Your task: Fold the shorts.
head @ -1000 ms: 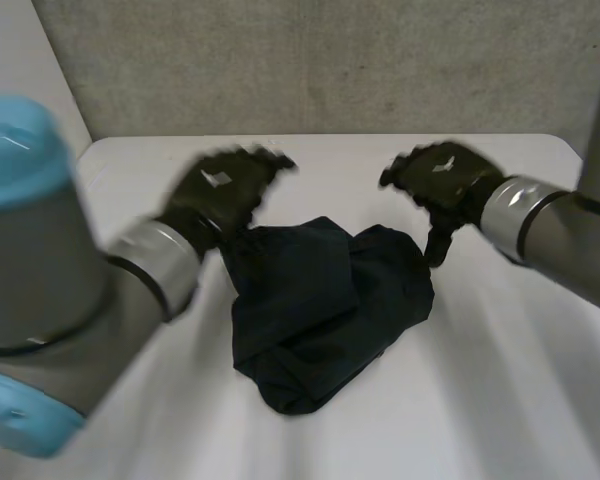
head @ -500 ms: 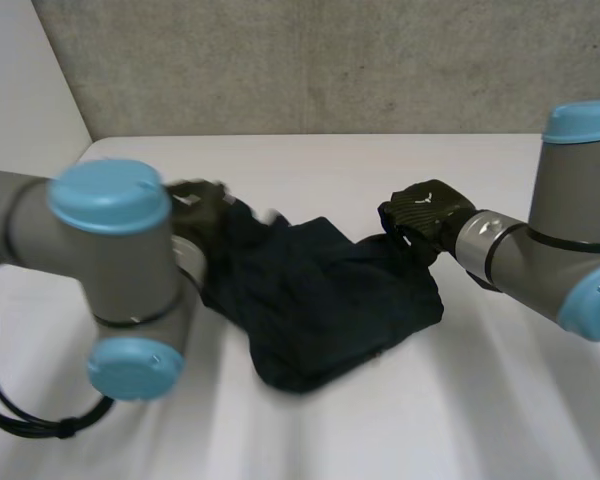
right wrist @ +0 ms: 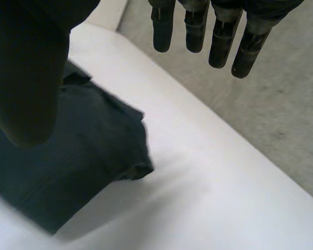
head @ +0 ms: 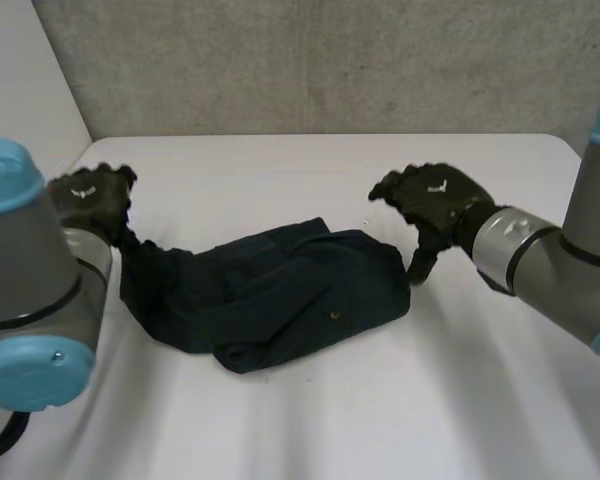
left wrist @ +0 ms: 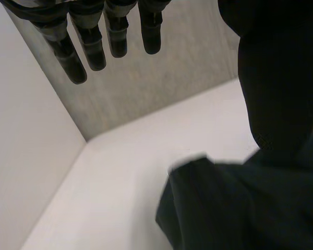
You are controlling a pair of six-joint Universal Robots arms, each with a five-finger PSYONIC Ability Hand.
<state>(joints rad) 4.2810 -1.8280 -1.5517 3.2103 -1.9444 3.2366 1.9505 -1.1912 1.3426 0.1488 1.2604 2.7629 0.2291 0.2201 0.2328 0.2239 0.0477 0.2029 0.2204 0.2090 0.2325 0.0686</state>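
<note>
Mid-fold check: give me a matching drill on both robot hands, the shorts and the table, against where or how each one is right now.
Column one:
1. left robot hand
2. right robot hand
3. shorts
4. table

Column two:
A. white, under the cloth
B. open, beside the cloth's wide end
C. dark, crumpled, not yet folded
D. open, at the cloth's narrow end

Pairs: 1-D, 2-B, 3-C, 4-A
</note>
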